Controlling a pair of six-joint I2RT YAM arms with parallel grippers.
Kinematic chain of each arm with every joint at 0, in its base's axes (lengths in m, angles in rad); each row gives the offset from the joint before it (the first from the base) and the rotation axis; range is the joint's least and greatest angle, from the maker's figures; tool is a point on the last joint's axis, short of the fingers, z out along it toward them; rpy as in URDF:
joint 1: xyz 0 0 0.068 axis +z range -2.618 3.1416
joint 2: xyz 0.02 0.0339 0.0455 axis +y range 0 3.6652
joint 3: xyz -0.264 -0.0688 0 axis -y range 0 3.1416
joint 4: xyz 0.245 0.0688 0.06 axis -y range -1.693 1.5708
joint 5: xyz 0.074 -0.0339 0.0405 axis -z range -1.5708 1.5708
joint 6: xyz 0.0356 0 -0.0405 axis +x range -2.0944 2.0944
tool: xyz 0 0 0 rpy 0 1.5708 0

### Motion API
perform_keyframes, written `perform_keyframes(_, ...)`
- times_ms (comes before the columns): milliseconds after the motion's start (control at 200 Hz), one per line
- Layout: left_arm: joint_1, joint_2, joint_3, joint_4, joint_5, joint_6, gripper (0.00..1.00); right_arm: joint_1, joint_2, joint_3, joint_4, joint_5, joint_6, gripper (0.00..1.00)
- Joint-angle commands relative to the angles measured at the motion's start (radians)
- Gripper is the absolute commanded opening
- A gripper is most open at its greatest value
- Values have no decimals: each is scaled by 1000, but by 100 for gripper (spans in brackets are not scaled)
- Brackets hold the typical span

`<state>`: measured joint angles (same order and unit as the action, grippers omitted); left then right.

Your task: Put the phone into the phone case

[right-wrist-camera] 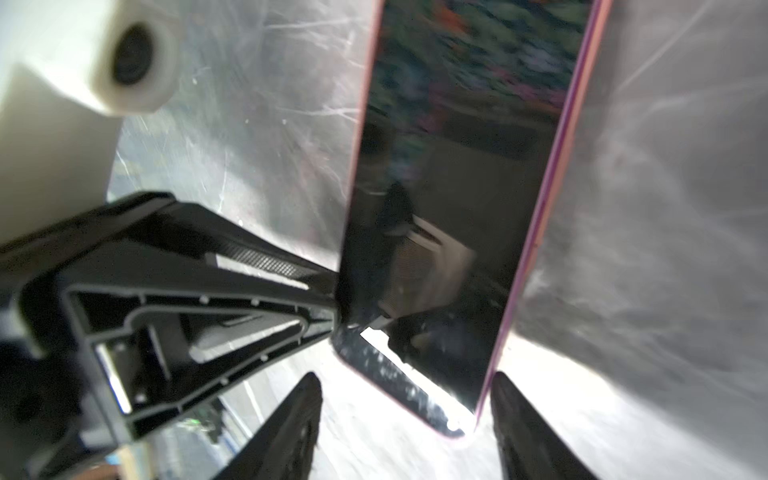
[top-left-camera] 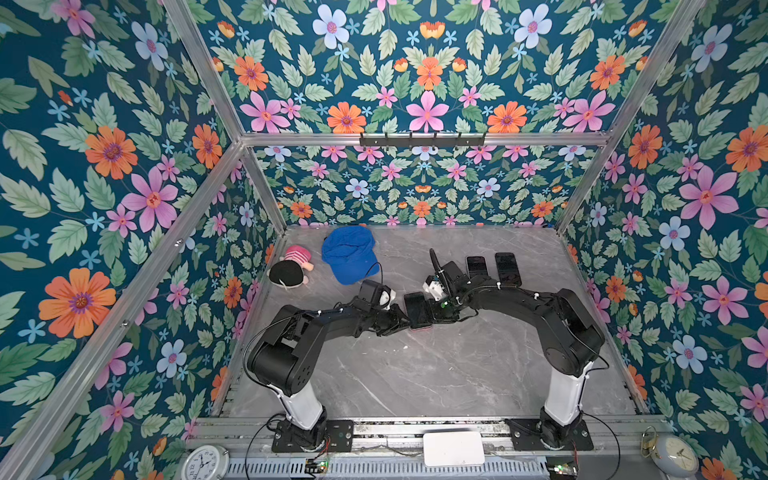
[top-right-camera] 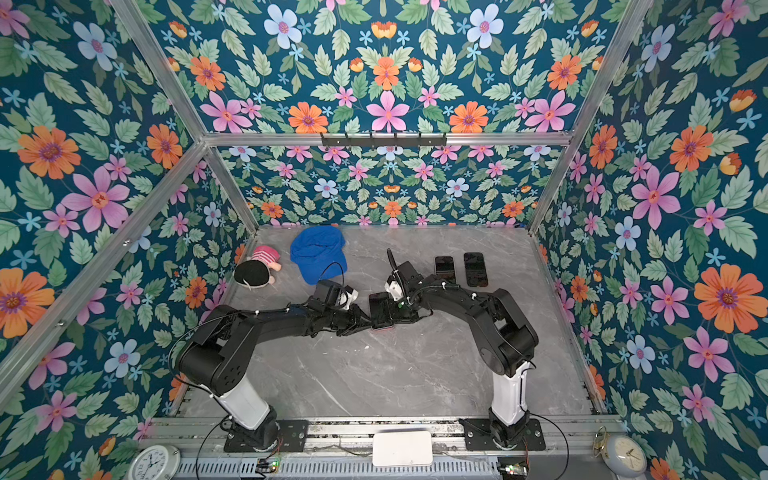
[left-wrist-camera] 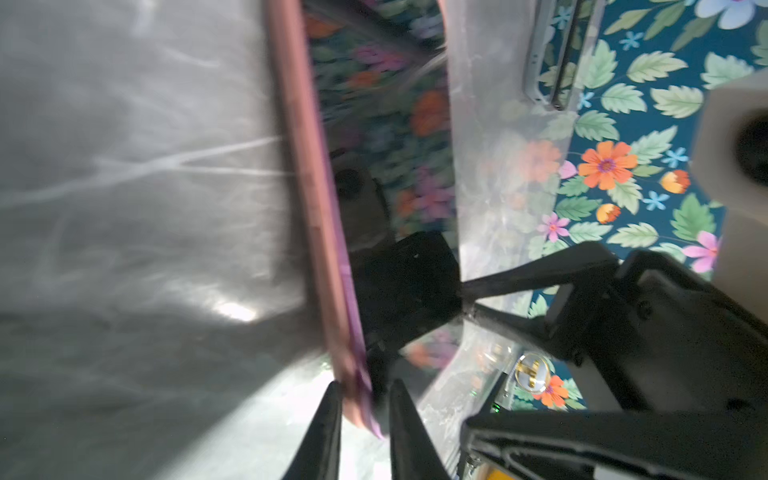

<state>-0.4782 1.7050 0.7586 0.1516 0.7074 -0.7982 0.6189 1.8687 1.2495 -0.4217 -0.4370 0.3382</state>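
A dark phone (top-left-camera: 415,305) lies screen up in a pink phone case (top-left-camera: 420,328) at the table's middle, seen in both top views. My left gripper (left-wrist-camera: 365,399) is partly open around the case's long edge (left-wrist-camera: 307,166), with the phone's rim also between its fingers. From the other side my right gripper (right-wrist-camera: 405,386) stands open, straddling one corner of the phone (right-wrist-camera: 436,208). One of its fingertips (right-wrist-camera: 500,386) sits right beside the pink rim (right-wrist-camera: 552,174). At that corner the phone's screen reflects a bright strip of light.
Two more dark phones (top-left-camera: 476,266) (top-left-camera: 508,268) lie side by side at the back right. A blue cap (top-left-camera: 349,253) and a plush doll (top-left-camera: 291,268) rest at the back left. Clocks and a white box (top-left-camera: 453,449) sit along the front rail.
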Motion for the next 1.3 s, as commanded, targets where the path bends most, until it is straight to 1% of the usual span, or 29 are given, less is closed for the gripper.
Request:
perform_keyframes(0, 26, 3, 1, 37, 42, 29, 25, 4, -23, -12, -53, 93, -215, 71)
perform_keyframes(145, 52, 13, 2, 40, 64, 39, 26, 15, -28, -15, -56, 91, -305, 73)
perform_keyframes(210, 59, 21, 7, 42, 75, 44, 27, 28, -28, -18, -54, 115, -343, 75)
perform_keyframes(350, 70, 50, 28, 48, 98, 53, 29, 54, -9, -27, -48, 145, -406, 77)
perform_keyframes(725, 76, 111, 50, 98, 136, 49, 29, 65, 74, 17, -47, 159, -421, 75)
perform_keyframes(920, 76, 122, 47, 114, 143, 43, 29, 64, 101, 55, -61, 147, -425, 69)
perform_keyframes(1295, 68, 125, 25, 156, 151, 18, 29, 65, 126, 73, -64, 98, -410, 57)
